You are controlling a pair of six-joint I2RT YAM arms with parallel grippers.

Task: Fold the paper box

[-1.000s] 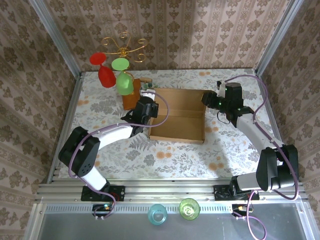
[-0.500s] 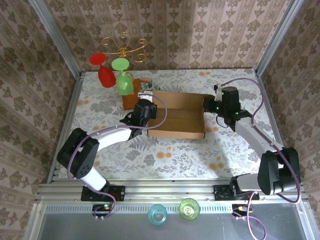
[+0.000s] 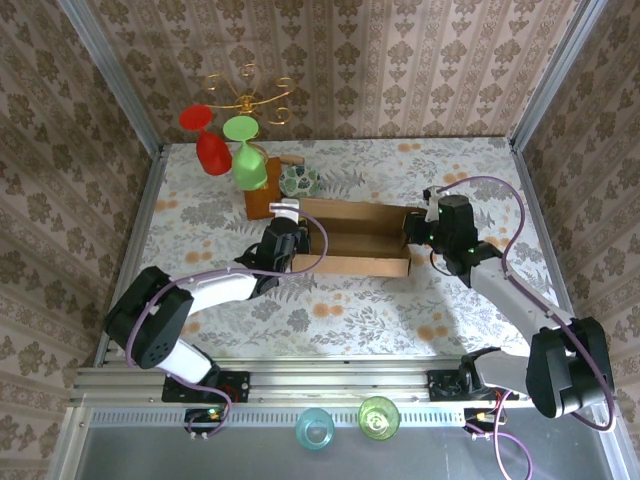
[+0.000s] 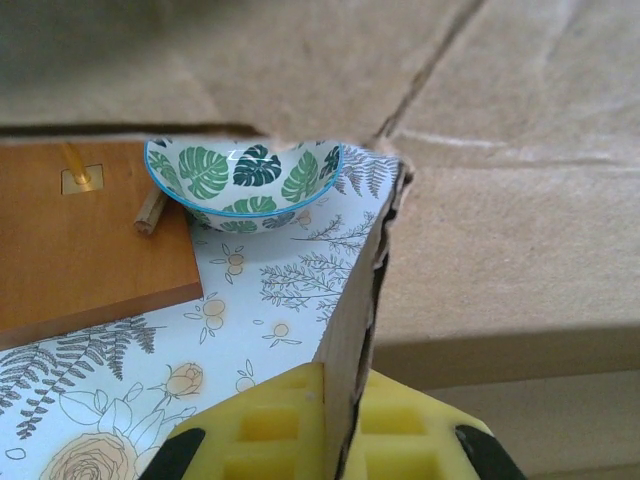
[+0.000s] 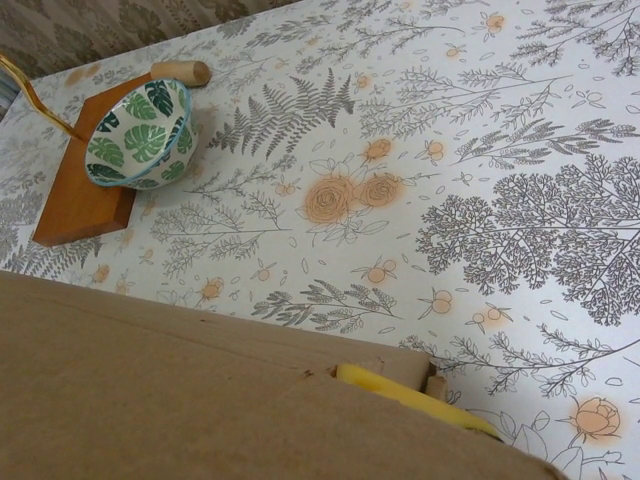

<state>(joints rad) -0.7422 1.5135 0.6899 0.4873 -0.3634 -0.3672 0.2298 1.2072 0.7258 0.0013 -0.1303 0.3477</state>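
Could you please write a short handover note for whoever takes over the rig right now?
Left hand: shut on the left end wall of the box; in the left wrist view the cardboard edge sits between its yellow pads.
Right hand: slightly open at the box's right end, with a yellow pad against the cardboard.
Box: mid-table, just in front of the board and the leaf-patterned bowl.
Done: the walls look raised into a shallow tray, which is open on top.
Left: probably securing the end walls and closing the top.
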